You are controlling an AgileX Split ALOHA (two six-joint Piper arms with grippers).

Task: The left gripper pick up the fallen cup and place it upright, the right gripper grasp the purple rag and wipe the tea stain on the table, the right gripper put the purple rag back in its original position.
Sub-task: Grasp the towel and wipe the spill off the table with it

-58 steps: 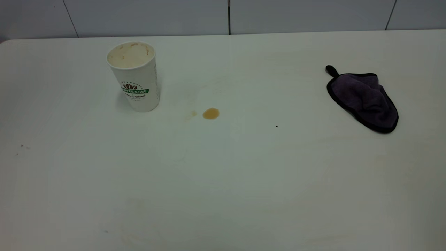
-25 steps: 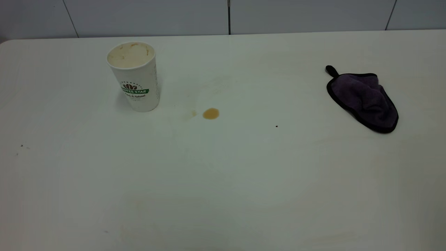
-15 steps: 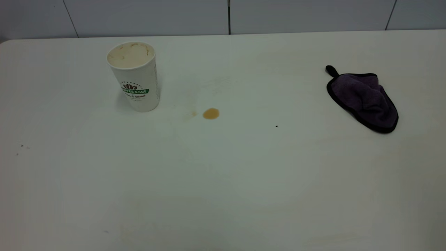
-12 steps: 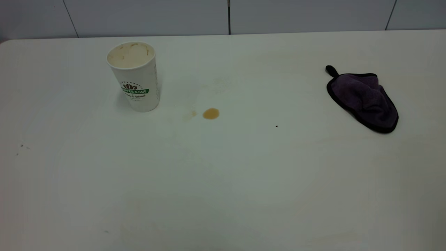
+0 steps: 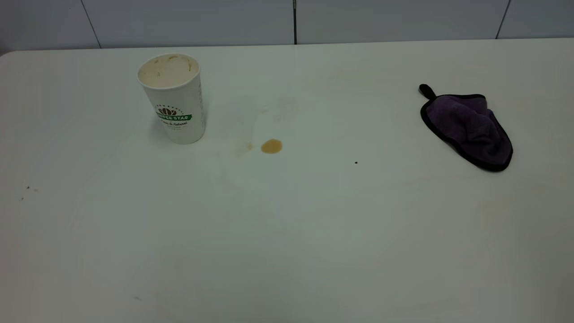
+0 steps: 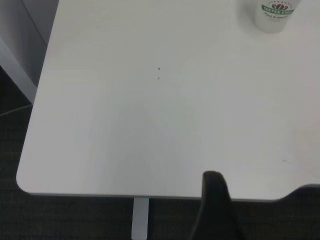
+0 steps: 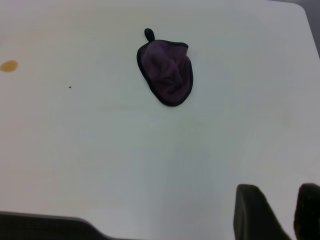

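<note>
A: What does the surface look like?

B: A large plain white table (image 5: 287, 251) with a grey panelled wall (image 5: 188, 20) behind it. Seen from outside, the tall white paper cup with the green banner logo (image 5: 172, 98) stands upright at about 10 o'clock, the small amber-brown tea stain (image 5: 271, 146) lies near it toward the centre, and the dark purple fuzzy rag with black edging (image 5: 468, 125) lies flat at 2 o'clock, well apart from both.

A: And the wrist views?

B: They add the grippers — the outside view shows neither. The left gripper (image 6: 215, 210) sits over the table edge, only one dark finger visible, so how open it is I cannot tell. The right gripper (image 7: 277, 212) shows two black fingers with a gap between them, holding nothing, far from the rag.
</note>
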